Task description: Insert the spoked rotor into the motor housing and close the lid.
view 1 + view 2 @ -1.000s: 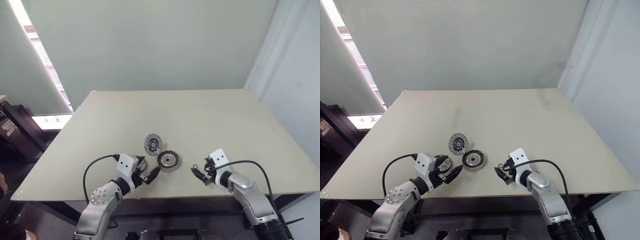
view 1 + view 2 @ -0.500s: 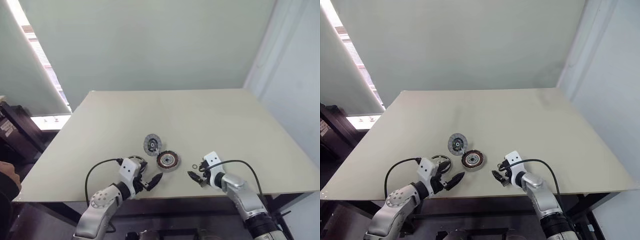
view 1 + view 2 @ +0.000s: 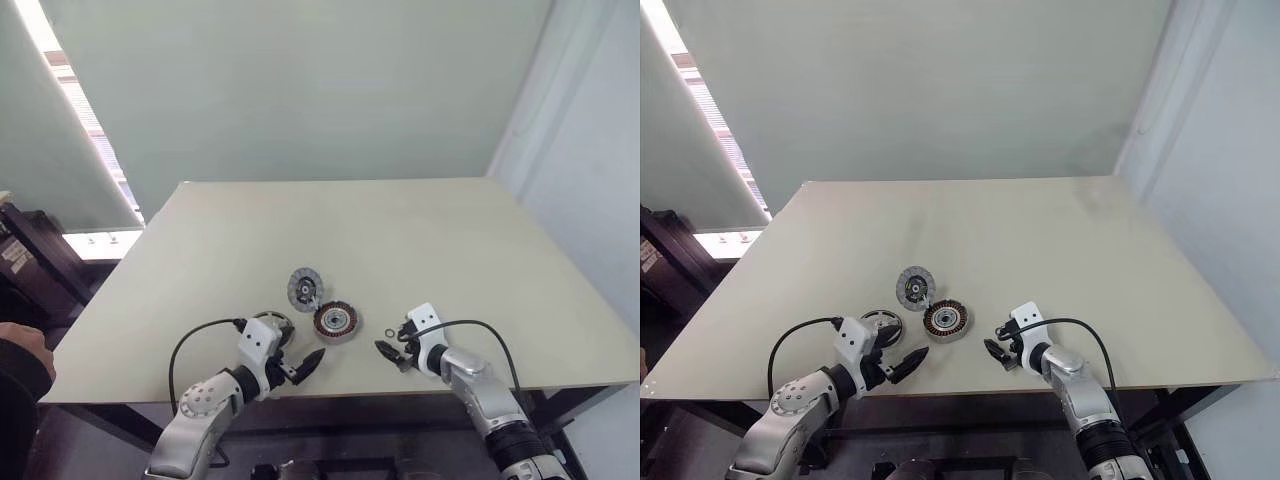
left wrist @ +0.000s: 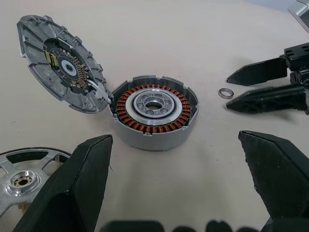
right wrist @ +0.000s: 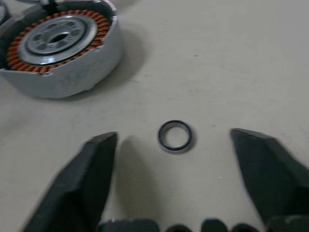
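Rotor (image 4: 21, 176) on the table beside my spread, empty left gripper (image 4: 188, 183) — not yet in the motor housing (image 4: 152, 112), whose lid (image 4: 60, 63) stands open; right gripper (image 5: 186, 181) spread around a small loose ring (image 5: 175, 136) — everything remains

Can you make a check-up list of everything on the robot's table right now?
Surface: beige table, bare apart from the parts.
Job's things: motor housing open, windings showing; lid tilted up against its rim; spoked rotor lying flat beside it.
Clutter: small loose ring on the table.
End effectors: left end effector open, empty; right end effector open astride the ring, not touching it.
Cables: black cable looping from each wrist.
Surroundings: plain wall; person's hand at table's left edge.
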